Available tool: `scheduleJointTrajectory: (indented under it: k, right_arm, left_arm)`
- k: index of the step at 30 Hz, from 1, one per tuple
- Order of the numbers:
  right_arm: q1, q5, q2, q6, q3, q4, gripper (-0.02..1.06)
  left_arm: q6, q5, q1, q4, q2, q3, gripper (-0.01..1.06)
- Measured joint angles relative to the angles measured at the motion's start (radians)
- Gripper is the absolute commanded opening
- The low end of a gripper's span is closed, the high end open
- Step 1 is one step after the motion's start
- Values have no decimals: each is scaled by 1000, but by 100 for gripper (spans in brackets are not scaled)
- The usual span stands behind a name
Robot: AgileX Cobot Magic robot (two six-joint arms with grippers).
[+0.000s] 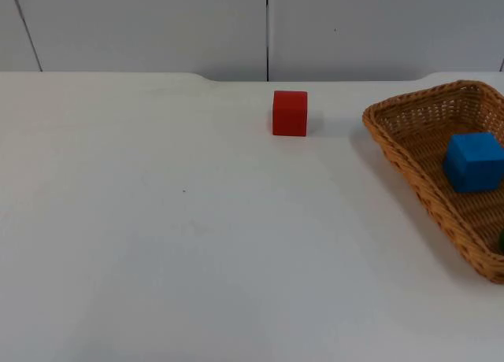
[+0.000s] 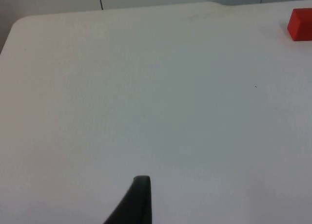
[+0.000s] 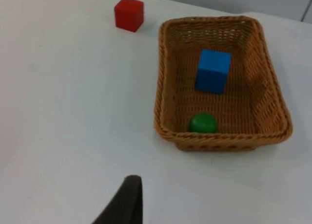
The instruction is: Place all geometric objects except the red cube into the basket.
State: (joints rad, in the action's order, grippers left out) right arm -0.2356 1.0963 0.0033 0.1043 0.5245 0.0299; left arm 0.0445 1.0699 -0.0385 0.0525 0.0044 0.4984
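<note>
A: Where do the pieces lie?

B: The basket [image 1: 409, 153] sits at the table's [image 1: 157, 244] right edge. Inside it are a blue cube [image 1: 473, 161] and a green ball [image 3: 203, 122]. The red cube [image 1: 290, 112] stands alone near the far edge, just left of the basket (which is where it belongs).

A: So the sorting looks finished?

B: Probably; nothing else lies loose on the table.

A: How would they handle?

B: The cubes look light, stiff and flat-sided, so opposite faces offer an easy hold. The ball is smooth and would likely roll. The basket is woven wicker, ridged and slightly springy; its rim is the place to take hold.

A: And the grippers?

B: The left gripper [image 2: 139, 204] hangs over bare table, the right gripper [image 3: 127, 204] near the basket's near end. Whether either is released or clenched cannot be told.
</note>
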Motion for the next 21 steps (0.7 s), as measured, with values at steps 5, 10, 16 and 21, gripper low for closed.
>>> scheduleJointTrajectory:
  k: [5,10,16,21]
  right_arm:
    - [0,-2,0,-56,-1,-30,105]
    - [0,-2,0,-76,-2,-44,105]
    - [0,-4,0,-86,-2,-48,105]
    - [0,-5,0,-86,-2,-48,105]
  left_arm:
    - [0,0,0,0,0,0,105]
    - [0,0,0,0,0,0,105]
    - [0,2,0,0,0,0,105]
    - [0,2,0,0,0,0,105]
